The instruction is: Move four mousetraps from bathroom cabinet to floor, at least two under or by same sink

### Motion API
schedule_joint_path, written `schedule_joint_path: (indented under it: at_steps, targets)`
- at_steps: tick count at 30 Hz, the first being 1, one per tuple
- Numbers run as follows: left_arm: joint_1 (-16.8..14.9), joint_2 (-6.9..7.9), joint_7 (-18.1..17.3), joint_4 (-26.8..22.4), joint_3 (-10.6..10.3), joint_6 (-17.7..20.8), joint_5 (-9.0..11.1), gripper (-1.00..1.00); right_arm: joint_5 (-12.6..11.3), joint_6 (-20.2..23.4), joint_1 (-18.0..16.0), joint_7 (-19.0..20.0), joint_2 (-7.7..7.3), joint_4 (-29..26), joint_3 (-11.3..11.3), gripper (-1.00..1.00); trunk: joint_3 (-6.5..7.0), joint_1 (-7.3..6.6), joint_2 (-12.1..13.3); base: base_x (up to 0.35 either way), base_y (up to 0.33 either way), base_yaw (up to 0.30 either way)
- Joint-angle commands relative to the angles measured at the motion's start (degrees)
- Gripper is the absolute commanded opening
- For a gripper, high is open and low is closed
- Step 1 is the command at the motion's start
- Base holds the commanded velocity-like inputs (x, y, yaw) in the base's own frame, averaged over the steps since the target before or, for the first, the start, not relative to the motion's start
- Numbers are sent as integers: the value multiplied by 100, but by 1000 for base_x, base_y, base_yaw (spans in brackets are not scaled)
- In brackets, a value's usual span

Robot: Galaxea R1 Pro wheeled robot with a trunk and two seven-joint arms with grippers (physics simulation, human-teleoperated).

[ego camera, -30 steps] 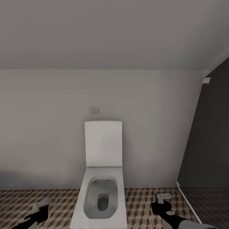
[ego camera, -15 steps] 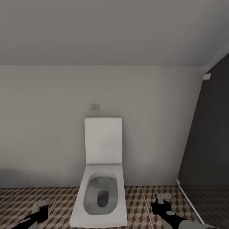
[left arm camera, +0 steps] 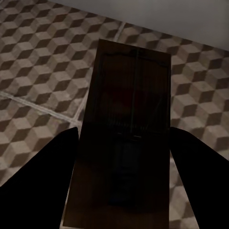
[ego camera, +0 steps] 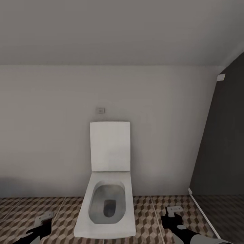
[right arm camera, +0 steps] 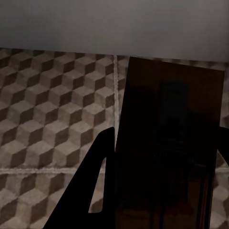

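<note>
You are facing a white square toilet [ego camera: 106, 200] with its lid up, standing against a pale grey wall [ego camera: 47, 135] on the brown, beige and white cube-patterned tile floor [ego camera: 149, 217]. Your left gripper [ego camera: 43, 218] is hovering low over the tiles left of the toilet, clenching a small flat brown wooden mousetrap with thin wire [left arm camera: 126, 138]. Your right gripper [ego camera: 173, 211] (beside the dark grey panel [ego camera: 223, 145]) is grasping a second dark brown mousetrap board [right arm camera: 167, 148], also above the tiles.
</note>
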Motion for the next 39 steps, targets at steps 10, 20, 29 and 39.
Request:
schedule_joint_path:
  at_steps: [10, 20, 29, 39]
  targets:
    - [-1, 1, 28, -8, -53, -4, 28, -100, -65, -39, -9, 11, 3, 22, 50, -100, -186, 219, -405, 0, 0, 0]
    - [-1, 1, 27, -8, -53, -4, 28, -100, -65, -39, -9, 11, 3, 22, 53, -100, -366, 439, -806, 0, 0, 0]
    - [-1, 1, 27, -8, -53, -4, 28, -100, -65, -39, -9, 11, 3, 22, 57, -100, -527, 637, -1167, 0, 0, 0]
    - [-1, 1, 27, -8, -53, -6, 28, -100, -65, -39, -9, 11, 3, 22, 59, -100, -707, 856, -1568, 0, 0, 0]
